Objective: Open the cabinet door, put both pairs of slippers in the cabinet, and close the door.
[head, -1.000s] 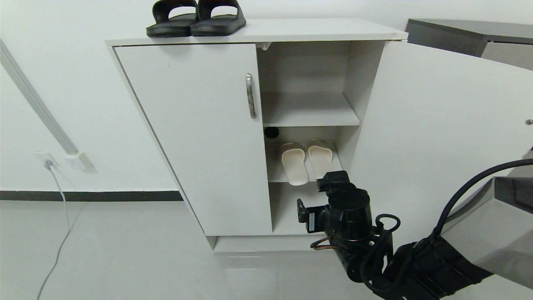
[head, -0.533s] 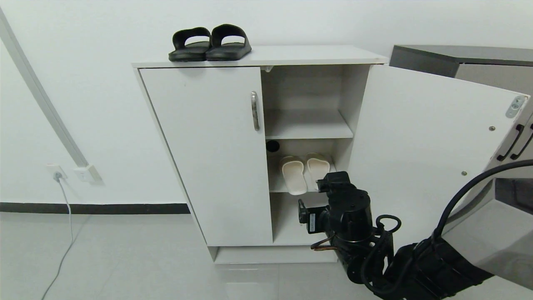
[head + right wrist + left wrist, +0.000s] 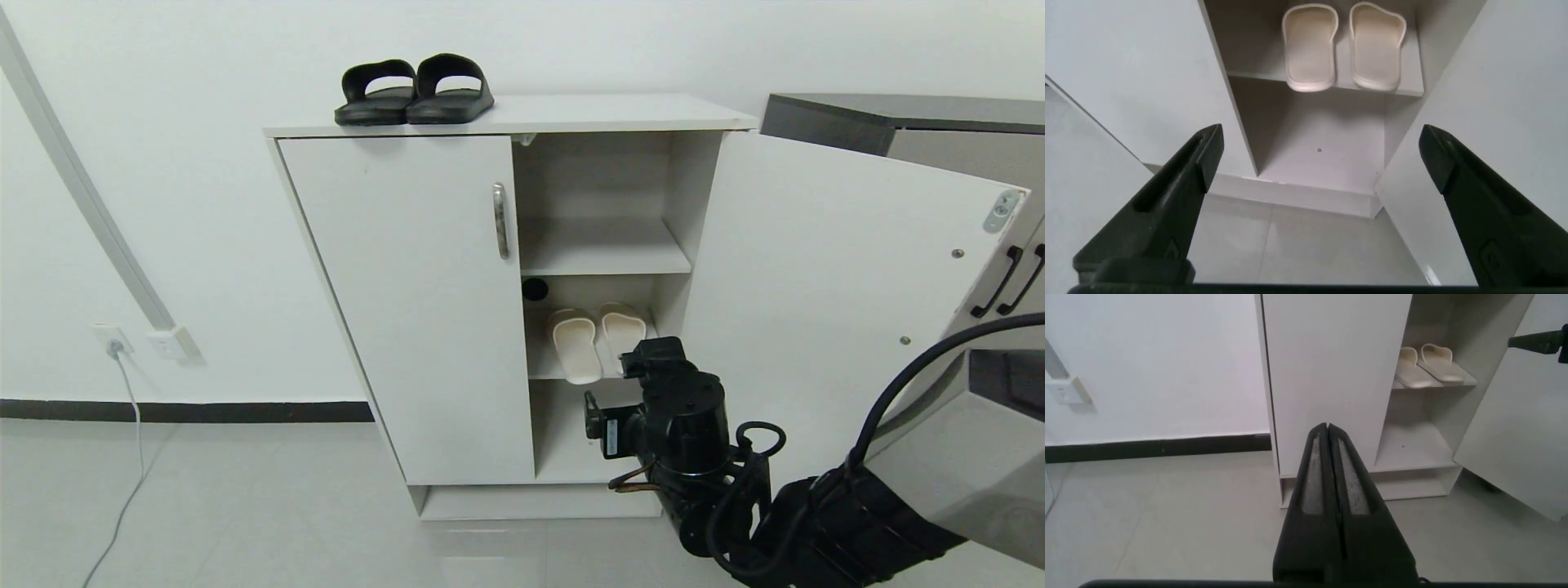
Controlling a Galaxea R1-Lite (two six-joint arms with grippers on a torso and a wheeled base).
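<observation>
ahead, cream slippers (image 3: 1309, 45) on the middle shelf (image 3: 1253, 57), beyond wide-apart right jaws

bright, even light | soft shadows inside white wooden cabinet (image 3: 408, 310) | mild sheen on grey floor tiles (image 3: 245, 506) | wide-angle edge bend

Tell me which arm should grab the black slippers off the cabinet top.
Probably right: the right hand is open near the cabinet; the left hand is shut, farther back. The black slippers lie toward the left, though.
</observation>
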